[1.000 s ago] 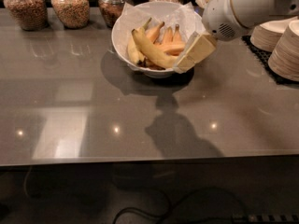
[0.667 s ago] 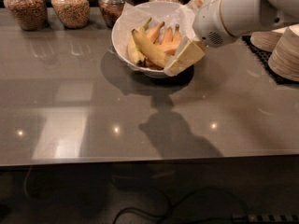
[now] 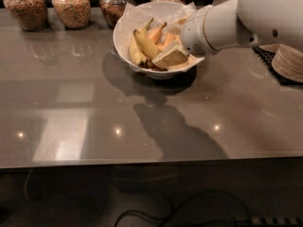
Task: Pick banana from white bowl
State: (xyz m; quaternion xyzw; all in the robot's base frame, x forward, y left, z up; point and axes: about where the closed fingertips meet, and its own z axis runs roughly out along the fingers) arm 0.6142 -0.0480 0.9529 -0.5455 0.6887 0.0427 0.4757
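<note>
The white bowl [image 3: 127, 28], lined with crinkled white paper, stands at the back middle of the grey table. Yellow bananas [image 3: 143, 45] lie in its left half, with orange fruit [image 3: 166, 38] behind them. My gripper [image 3: 169, 57] reaches in from the right on a thick white arm [image 3: 236, 18]. Its pale tip is inside the bowl, just right of the bananas and touching or almost touching them. The arm hides the bowl's right side.
Several glass jars of grains [image 3: 71, 4] line the back edge to the left of the bowl. A stack of pale cups or plates [image 3: 289, 60] sits on a black mat [image 3: 270, 63] at the right. The table's front edge [image 3: 151, 160] runs across below.
The gripper has moved left and deeper into the bowl, from over its right rim to beside the bananas. The bowl and fruit have not moved.
</note>
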